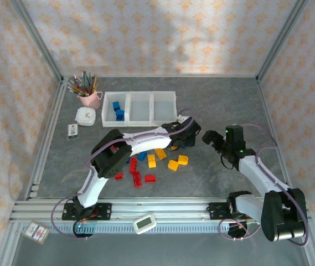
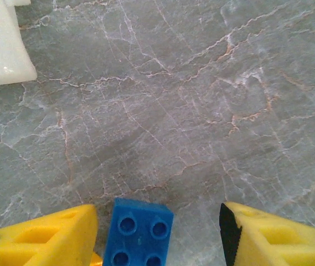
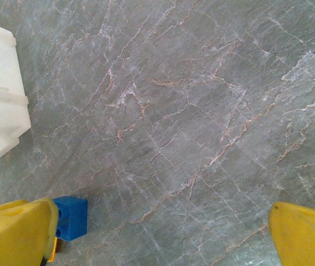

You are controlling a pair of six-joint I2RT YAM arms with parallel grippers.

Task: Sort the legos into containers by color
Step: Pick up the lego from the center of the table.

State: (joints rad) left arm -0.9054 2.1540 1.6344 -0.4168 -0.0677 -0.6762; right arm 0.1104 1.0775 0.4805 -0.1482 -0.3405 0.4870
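Left tool (image 2: 157, 235) open astride blue lego (image 2: 138, 233); right tool (image 3: 160, 235) open.

Grey table (image 1: 223, 100); legos (image 1: 151, 162), containers (image 1: 152, 105), cup (image 1: 91, 100)

The tabletop (image 1: 223, 105) is grey and stone-look, marbled with thin pinkish-white veins; the closer views show the same veining, matte and evenly lit. Three walls enclose it, the back wall (image 1: 163, 33), left wall (image 1: 8, 111) and right wall (image 1: 312, 83); all are papered pale peach with a small repeating floral motif; slim aluminium posts (image 1: 42, 44) rise at the corners; soft dappled shadow mottles the back wall; a ribbed aluminium rail (image 1: 174, 209) borders the near edge.
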